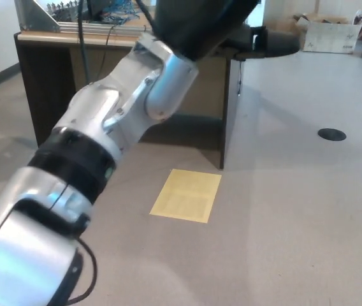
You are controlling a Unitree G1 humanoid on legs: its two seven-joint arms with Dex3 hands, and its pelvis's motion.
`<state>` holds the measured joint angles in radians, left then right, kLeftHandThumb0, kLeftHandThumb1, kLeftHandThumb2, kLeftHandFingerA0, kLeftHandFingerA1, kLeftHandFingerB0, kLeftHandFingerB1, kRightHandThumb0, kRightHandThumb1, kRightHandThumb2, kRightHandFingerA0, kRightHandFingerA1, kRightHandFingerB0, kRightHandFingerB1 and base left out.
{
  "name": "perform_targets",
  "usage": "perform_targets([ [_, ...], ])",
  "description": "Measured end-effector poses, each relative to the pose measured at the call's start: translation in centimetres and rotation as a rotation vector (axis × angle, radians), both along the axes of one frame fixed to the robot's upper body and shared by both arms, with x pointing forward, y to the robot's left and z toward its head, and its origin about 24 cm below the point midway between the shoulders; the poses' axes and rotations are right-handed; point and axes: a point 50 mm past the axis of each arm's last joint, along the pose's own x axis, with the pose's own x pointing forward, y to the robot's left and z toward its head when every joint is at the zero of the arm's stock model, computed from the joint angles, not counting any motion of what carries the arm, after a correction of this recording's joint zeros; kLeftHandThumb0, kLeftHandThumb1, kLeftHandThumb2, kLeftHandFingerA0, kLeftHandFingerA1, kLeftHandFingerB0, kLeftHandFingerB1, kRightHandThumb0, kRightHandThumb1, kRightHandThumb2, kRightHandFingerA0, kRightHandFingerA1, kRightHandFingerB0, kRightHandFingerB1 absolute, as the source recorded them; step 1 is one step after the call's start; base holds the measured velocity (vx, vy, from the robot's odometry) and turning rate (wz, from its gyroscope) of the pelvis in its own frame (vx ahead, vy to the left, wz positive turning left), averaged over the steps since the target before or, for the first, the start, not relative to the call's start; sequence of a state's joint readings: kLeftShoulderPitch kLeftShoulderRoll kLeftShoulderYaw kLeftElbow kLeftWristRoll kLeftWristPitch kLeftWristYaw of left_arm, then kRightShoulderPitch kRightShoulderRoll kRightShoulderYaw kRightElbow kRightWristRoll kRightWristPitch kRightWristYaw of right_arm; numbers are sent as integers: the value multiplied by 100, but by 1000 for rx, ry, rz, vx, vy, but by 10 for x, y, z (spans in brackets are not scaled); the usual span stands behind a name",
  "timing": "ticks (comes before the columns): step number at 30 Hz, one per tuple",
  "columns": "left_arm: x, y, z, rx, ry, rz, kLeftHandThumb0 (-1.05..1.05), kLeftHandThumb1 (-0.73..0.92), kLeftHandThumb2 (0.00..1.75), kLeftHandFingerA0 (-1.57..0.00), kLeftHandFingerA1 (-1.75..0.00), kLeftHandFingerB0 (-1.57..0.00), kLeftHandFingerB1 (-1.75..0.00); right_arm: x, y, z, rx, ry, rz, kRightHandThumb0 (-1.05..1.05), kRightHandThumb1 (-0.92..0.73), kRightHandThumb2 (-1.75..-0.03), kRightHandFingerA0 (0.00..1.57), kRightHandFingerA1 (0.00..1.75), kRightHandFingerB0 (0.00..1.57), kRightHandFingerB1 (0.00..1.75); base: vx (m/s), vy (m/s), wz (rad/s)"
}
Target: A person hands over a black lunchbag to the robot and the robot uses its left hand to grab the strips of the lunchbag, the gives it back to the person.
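Neither the black lunchbag nor the person's hand appears in the head view. My left arm (98, 146), silver with black joints, reaches from the bottom left up to the top middle. My left hand (206, 22) is black and partly cut off by the top edge. One finger (267, 43) sticks out to the right with nothing on it. No strap hangs from the hand. My right hand does not show.
A dark wooden counter (47, 83) with cables and a metal frame on top stands behind the arm. A yellow sheet (186, 195) lies on the grey floor, with a black round disc (331, 134) further right. A cardboard box (331, 32) sits at the far right.
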<state>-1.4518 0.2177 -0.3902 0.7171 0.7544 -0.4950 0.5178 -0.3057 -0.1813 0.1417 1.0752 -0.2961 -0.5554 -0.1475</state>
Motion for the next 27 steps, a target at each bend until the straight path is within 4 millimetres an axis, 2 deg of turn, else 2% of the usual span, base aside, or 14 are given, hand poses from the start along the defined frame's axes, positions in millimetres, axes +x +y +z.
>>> perform_targets([
  [4, -6, 27, -16, -9, 25, 13, -86, 55, 59, 0, 0, 0, -1, 1, 0, 1, 1, -3, 2, -32, -62, -58, 46, 45, 58, 48, 0, 0, 0],
  [5, -6, 32, -20, -10, 32, 19, -79, 45, 84, 0, 0, 0, -4, 2, 0, 1, 1, -3, 2, -33, -63, -58, 46, 45, 59, 48, 0, 0, 0],
  [9, -8, 65, -50, -29, 96, 68, -66, 42, 75, 0, 0, -10, -17, 2, 1, 1, 2, -3, 3, -36, -63, -58, 48, 43, 59, 47, 0, 0, 0],
  [11, -8, 80, -64, -39, 131, 95, -62, 40, 73, 0, -3, -10, -21, 2, 1, 2, 2, -4, 4, -37, -64, -59, 47, 42, 57, 46, 0, 0, 0],
  [12, -9, 87, -73, -46, 152, 109, -54, 44, 54, -1, -25, -12, -25, 2, 1, 2, 1, -4, 5, -37, -64, -59, 47, 42, 57, 45, 0, 0, 0],
  [14, -10, 103, -95, -58, 211, 141, -56, 44, 55, -7, -25, -15, -26, 2, 1, 2, 1, -4, 5, -37, -65, -59, 47, 42, 56, 45, 0, 0, 0],
  [15, -10, 109, -103, -64, 235, 153, -63, 41, 69, -8, -36, -11, -34, 2, 1, 2, 1, -4, 5, -45, -50, -87, 40, 56, 48, 58, 0, 0, 0],
  [16, -11, 118, -118, -72, 278, 172, -63, 41, 69, -8, -36, -11, -34, 2, 1, 1, 1, -4, 5, -45, -50, -87, 40, 56, 48, 58, 0, 0, 0],
  [17, -13, 127, -133, -77, 323, 193, -32, 23, 84, -1, -50, 0, -46, 2, 1, 1, 1, -4, 5, -47, -52, -89, 43, 58, 44, 57, 0, 0, 0],
  [18, -14, 132, -142, -80, 351, 207, -33, 29, 87, -1, -49, 0, -46, 2, 1, 1, 1, -3, 5, -49, -70, -61, 48, 45, 48, 42, 0, 0, 0],
  [20, -17, 141, -158, -85, 400, 230, -33, 32, 90, -1, -49, 0, -45, 2, 1, 1, 1, -3, 5, -52, -72, -62, 48, 44, 47, 40, 0, 0, 0],
  [21, -22, 152, -179, -93, 467, 257, -62, 49, 73, -12, -38, -19, -37, 1, 1, 1, 1, -2, 5, -55, -73, -62, 46, 43, 45, 39, 0, 0, 0],
  [26, -45, 183, -240, -132, 671, 340, -60, 50, 74, -14, -38, -20, -38, 1, 0, 1, 1, 0, 2, -58, -76, -62, 45, 42, 35, 36, 0, 0, 0],
  [27, -53, 192, -257, -146, 731, 367, -55, 61, 59, -21, -29, -28, -30, 0, 0, 0, 2, 0, -1, -59, -76, -62, 45, 41, 33, 36, 0, 0, 0],
])
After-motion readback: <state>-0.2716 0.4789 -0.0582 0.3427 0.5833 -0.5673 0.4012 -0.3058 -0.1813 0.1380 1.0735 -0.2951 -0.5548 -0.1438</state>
